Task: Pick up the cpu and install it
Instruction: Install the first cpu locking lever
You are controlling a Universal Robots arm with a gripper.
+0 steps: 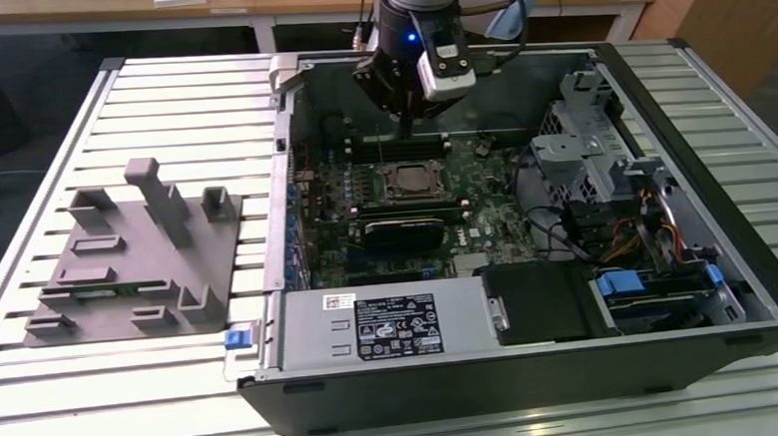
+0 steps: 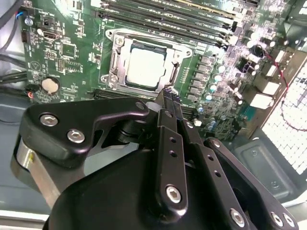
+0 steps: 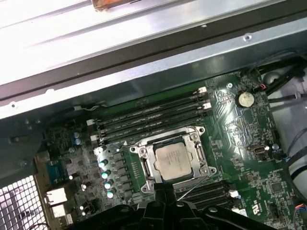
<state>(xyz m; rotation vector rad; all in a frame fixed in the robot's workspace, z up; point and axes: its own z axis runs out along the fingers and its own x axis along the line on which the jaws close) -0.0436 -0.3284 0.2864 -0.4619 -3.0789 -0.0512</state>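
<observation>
Table [image 1: 156, 90]: ribbed, silvery metal slats running across the exterior view. Open computer case [image 1: 715, 331] lies flat on it, filling the 3 o'clock half, motherboard side up. Grey plastic fixture [image 1: 126, 282] with upright blocks sits at 9 o'clock, just beside the case, apart from its wall.

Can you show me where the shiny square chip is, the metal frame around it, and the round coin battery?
cpu [image 3: 172, 160], first wrist view, middle of its silvery top.
socket frame [image 3: 199, 154], first wrist view, one side bar.
coin battery [image 3: 245, 99], first wrist view, centre of its face.
</observation>
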